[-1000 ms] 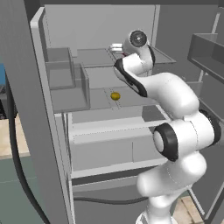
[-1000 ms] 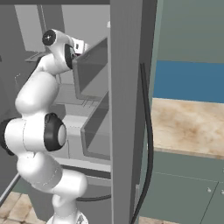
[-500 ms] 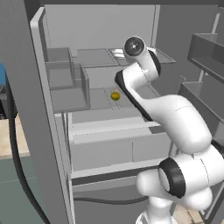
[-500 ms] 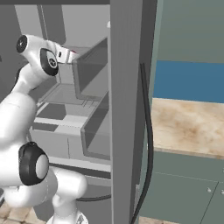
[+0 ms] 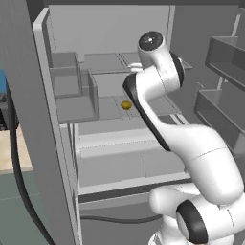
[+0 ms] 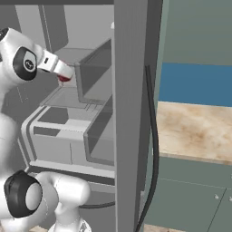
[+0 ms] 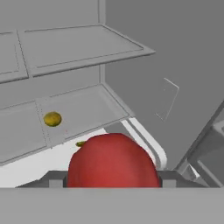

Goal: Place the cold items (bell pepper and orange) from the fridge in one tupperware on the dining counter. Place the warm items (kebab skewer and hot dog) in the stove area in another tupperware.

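My gripper (image 7: 112,179) is shut on a red bell pepper (image 7: 113,161), which bulges between the two fingertips in the hand view. From the right base view the gripper (image 6: 63,78) sits at the front of the open fridge, level with its upper shelves, and a bit of the red pepper (image 6: 64,79) shows at its tip. A small orange (image 5: 126,105) lies alone on a middle fridge shelf (image 5: 110,109). In the hand view the orange (image 7: 52,118) lies further in and to the left of the pepper.
Clear bins (image 5: 72,93) stand on the left of the fridge shelves. Door racks (image 5: 225,62) hang on the open door at the right. The fridge's grey side wall (image 6: 131,113) rises between the arm and a wooden counter (image 6: 195,131).
The arm has folded back and the hand has drawn back and down toward the fridge's front with the pepper in it. The orange has not moved.
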